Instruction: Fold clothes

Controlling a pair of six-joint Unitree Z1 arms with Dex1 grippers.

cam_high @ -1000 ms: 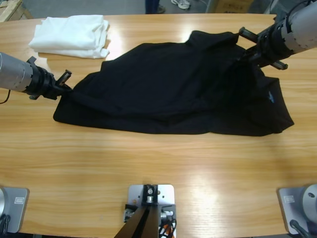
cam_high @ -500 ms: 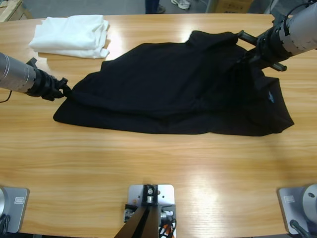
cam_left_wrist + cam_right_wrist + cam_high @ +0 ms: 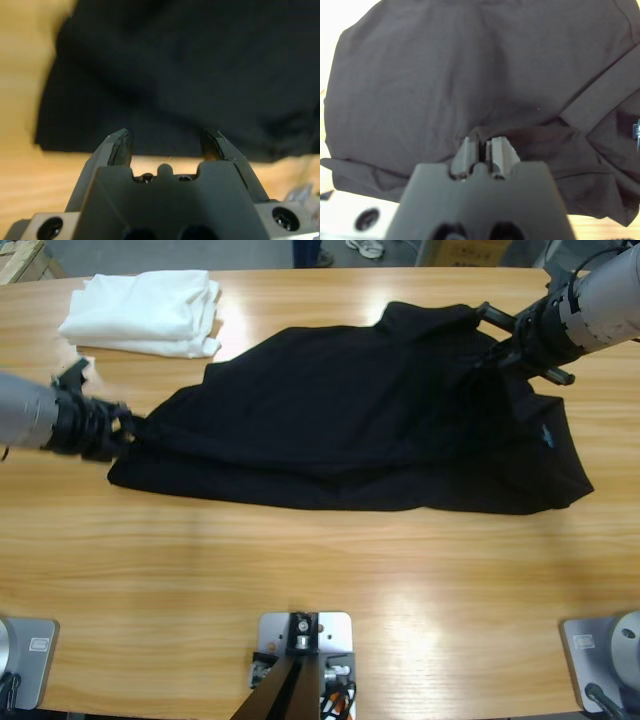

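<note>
1. Shirt [image 3: 350, 430]: your black polo lies spread and rumpled across the desk [image 3: 320, 580], stretched between your two hands.
2. Your left hand [image 3: 118, 425] sits at the shirt's edge nearest it, low over the desk. In the left wrist view [image 3: 167, 142] its jaws are spread, with bare wood showing between them and the cloth's edge lying just beyond the tips. You cannot tell there whether a tip touches the fabric.
3. Your right hand [image 3: 495, 335] is at the opposite end of the shirt, on its far upper part. In the right wrist view [image 3: 482, 150] the jaws are pressed together with a ridge of black cloth bunched up at the tips, so you are pinching the shirt there.
4. From your right hand the fabric rises in a fold, then falls away toward your left hand in broad creases.
5. A small blue tag [image 3: 546, 437] shows on the cloth just beside your right hand, on the side toward the desk's near edge; the right wrist view catches it too [image 3: 637, 129].
6. A folded white pile [image 3: 145, 310] lies on the desk near your left hand, on its far side, apart from the shirt.
7. Beyond the desk's far edge, past the right hand's side of the pile, you can see a person's shoes [image 3: 365, 248].
</note>
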